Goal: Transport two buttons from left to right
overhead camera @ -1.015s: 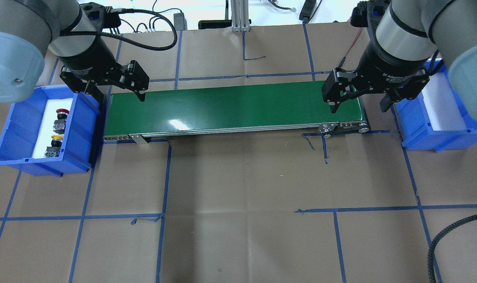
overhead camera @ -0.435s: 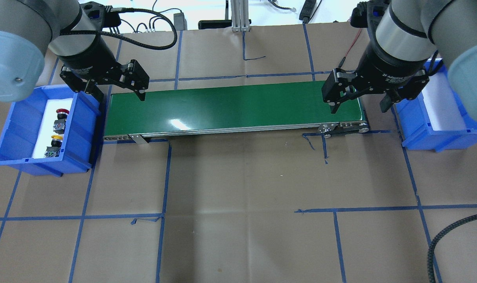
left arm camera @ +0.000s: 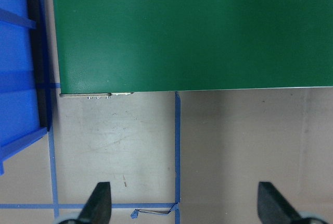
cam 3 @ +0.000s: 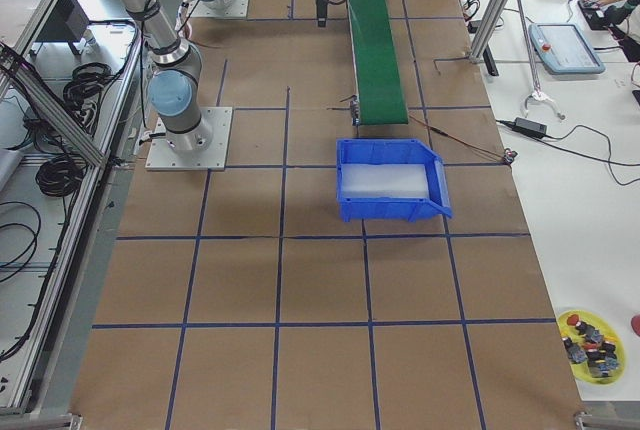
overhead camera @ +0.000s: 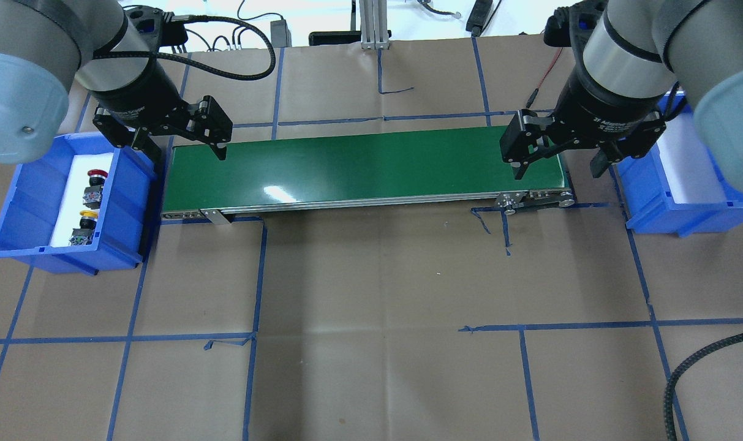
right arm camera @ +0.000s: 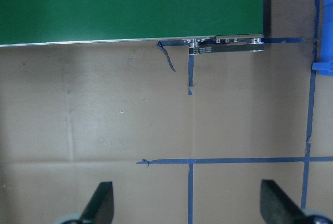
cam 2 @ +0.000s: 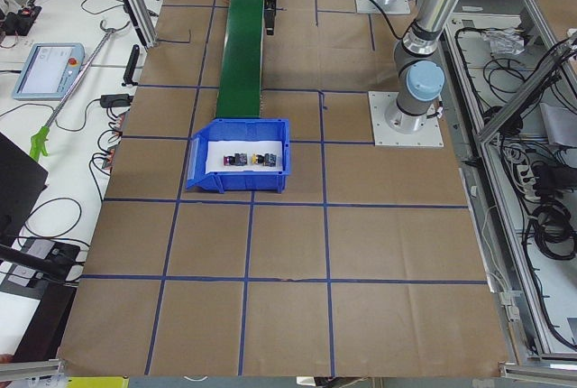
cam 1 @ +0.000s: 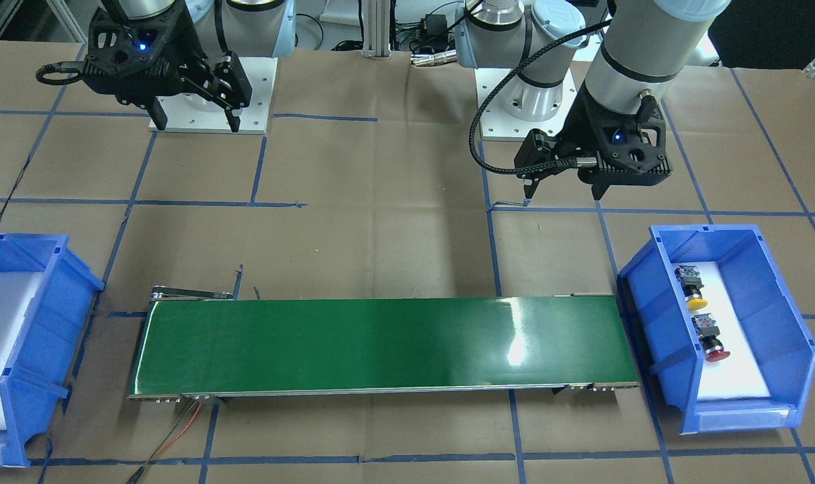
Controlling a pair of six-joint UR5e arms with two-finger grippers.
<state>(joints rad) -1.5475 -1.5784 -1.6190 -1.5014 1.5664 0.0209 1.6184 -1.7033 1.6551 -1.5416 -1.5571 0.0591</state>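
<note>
Two buttons lie in the blue left bin (overhead camera: 132,202) on a white liner: the red-capped button (overhead camera: 97,176) farther back and the yellow-capped button (overhead camera: 88,215) nearer. They also show in the front-facing view, yellow (cam 1: 696,304) and red (cam 1: 716,354). My left gripper (overhead camera: 184,146) is open and empty, high over the left end of the green conveyor belt (overhead camera: 365,168), beside the bin. My right gripper (overhead camera: 558,170) is open and empty over the table on the near side of the belt's right end. Both wrist views show wide-apart fingertips (left arm camera: 101,198) (right arm camera: 104,198) above the brown table.
A blue right bin (overhead camera: 683,205) with a bare white liner stands right of the belt. A black cable (overhead camera: 690,380) lies at the table's near right. In the exterior right view a yellow dish (cam 3: 590,335) with spare parts sits on a side table.
The right gripper has not moved. The left gripper has hardly moved. Both stay open and the buttons have not moved.
</note>
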